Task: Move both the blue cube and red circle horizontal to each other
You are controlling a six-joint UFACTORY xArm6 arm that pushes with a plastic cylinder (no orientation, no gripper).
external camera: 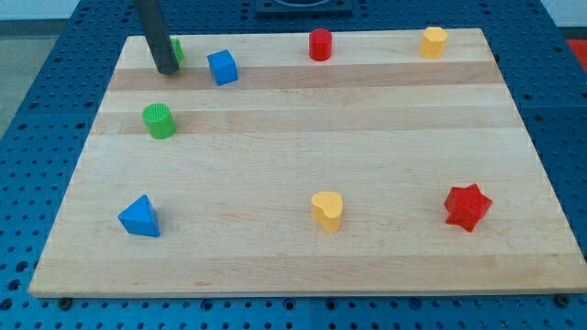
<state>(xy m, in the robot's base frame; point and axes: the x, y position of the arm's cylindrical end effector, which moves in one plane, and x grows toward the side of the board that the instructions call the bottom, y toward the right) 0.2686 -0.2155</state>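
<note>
My tip rests upper left on the worktop, left of the blue cube, which sits corner-on; the red circle stands upright, upper centre. No hand shows.

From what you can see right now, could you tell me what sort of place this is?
Probably a robotics lab bench: a pale wooden board lies on a blue perforated metal table, small coloured plastic blocks such as the blue cube are scattered on it, and my tip rests beside that cube.
</note>
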